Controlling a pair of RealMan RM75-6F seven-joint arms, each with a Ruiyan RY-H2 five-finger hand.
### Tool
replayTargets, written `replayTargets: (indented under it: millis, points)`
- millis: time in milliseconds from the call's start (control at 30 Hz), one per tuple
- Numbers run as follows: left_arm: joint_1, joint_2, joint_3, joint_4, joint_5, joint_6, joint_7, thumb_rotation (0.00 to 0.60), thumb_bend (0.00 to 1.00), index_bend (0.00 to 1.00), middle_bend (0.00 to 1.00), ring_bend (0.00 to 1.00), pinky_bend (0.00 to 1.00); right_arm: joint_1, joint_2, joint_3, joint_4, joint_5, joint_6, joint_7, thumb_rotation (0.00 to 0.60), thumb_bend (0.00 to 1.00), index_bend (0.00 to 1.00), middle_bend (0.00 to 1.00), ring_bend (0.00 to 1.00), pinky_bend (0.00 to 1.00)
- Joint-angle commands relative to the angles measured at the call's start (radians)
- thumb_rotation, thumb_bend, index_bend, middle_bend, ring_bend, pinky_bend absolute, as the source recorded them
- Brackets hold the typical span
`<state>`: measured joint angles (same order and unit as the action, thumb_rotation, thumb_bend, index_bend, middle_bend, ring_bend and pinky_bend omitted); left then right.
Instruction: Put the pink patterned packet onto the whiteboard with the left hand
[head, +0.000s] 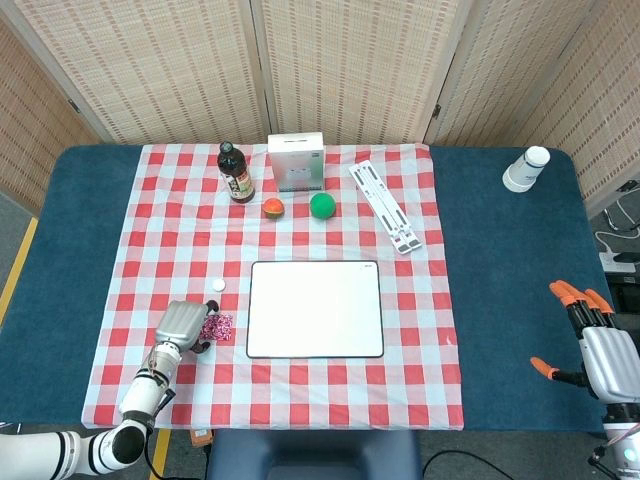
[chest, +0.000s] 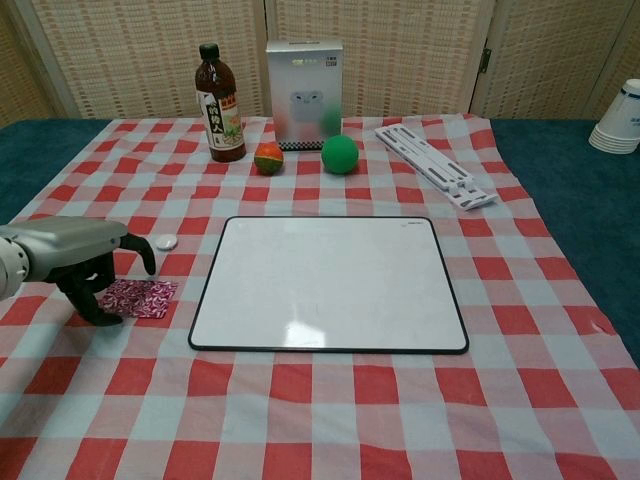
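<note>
Resting beside the whiteboard (chest: 330, 283), pink patterned packet (chest: 140, 297) under curled left hand (chest: 75, 255) fingers (chest: 100, 312); grip unclear; bottle (chest: 219, 104) label unreadable.

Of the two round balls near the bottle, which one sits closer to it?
The smaller orange-red ball, just right of the dark bottle. The green ball lies farther right, in front of the white box.
</note>
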<state>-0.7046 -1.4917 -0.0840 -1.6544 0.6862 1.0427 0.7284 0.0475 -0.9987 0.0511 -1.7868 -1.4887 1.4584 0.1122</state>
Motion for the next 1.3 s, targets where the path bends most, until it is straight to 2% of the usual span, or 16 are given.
replayTargets:
  millis: [33, 800, 1300]
  points:
    - [0.0, -0.007, 0.002, 0.007, 0.003, 0.009, -0.005, 0.6, 0.25, 0.31, 0.9, 0.92, 0.86, 0.0, 0.0, 0.0, 0.0, 0.0, 0.001, 0.001, 0.6, 0.0, 0.09, 0.08, 0.0, 0.07]
    - [-0.015, -0.017, 0.023, 0.039, -0.022, 0.002, -0.024, 0.6, 0.27, 0.35, 0.91, 0.92, 0.86, 0.005, 0.005, -0.008, 0.005, -0.014, -0.01, 0.008, 0.6, 0.0, 0.09, 0.08, 0.0, 0.07]
    - [-0.021, -0.008, 0.018, 0.027, -0.014, 0.013, -0.033, 0.6, 0.27, 0.39, 0.92, 0.92, 0.86, 0.006, 0.007, -0.01, 0.007, -0.014, -0.012, 0.014, 0.6, 0.0, 0.09, 0.08, 0.0, 0.07]
